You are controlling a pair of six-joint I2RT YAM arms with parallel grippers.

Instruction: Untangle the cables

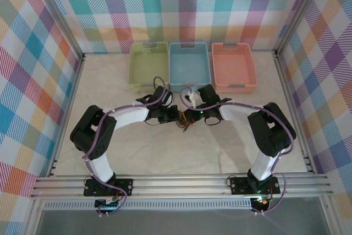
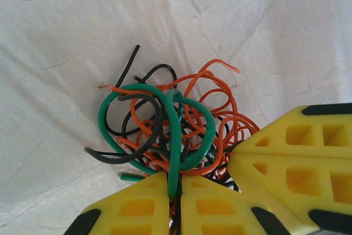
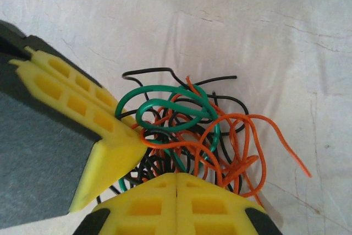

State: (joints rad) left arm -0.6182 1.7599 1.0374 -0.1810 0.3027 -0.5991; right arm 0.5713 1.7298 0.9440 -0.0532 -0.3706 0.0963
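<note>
Orange, black and green, all knotted together: the cables point(image 1: 186, 125) sit in a small curly bundle on the pale table point(image 1: 104, 92), just in front of the blue basket point(image 1: 190, 64), on the side toward the arm bases. Both arms bend inward and meet in front of that basket. Look at the left gripper point(image 2: 175, 182): its yellow fingers are pressed tight together, with a green wire point(image 2: 175, 136) running straight down into the seam between them, so it has a pinch on the tangle. The right gripper point(image 3: 176, 182) is clamped flat too, and orange and black loops of the cables point(image 3: 203, 130) vanish at its tips. The two sets of fingers are nearly touching, tip beside tip, with the bundle fanning out past them over the bare table.
</note>
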